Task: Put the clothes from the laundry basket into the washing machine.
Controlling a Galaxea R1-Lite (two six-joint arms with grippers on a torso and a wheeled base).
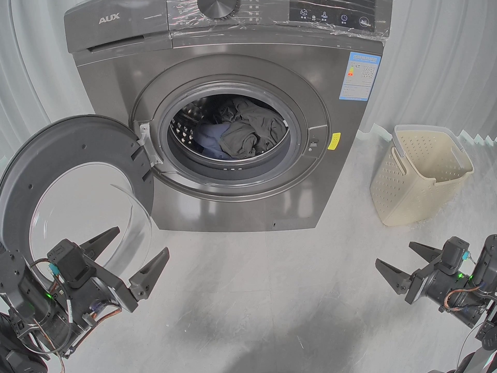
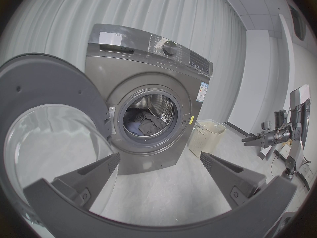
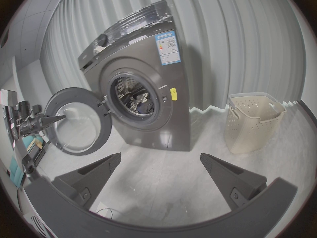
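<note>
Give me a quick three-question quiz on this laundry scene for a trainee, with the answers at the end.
1. True or false: the door of the washing machine is shut.
2. Where are the clothes? A) inside the machine B) in the laundry basket C) on top of the machine
3. Fill in: the left gripper and the right gripper are both ____.
Key: 1 false; 2 A; 3 open.
</note>
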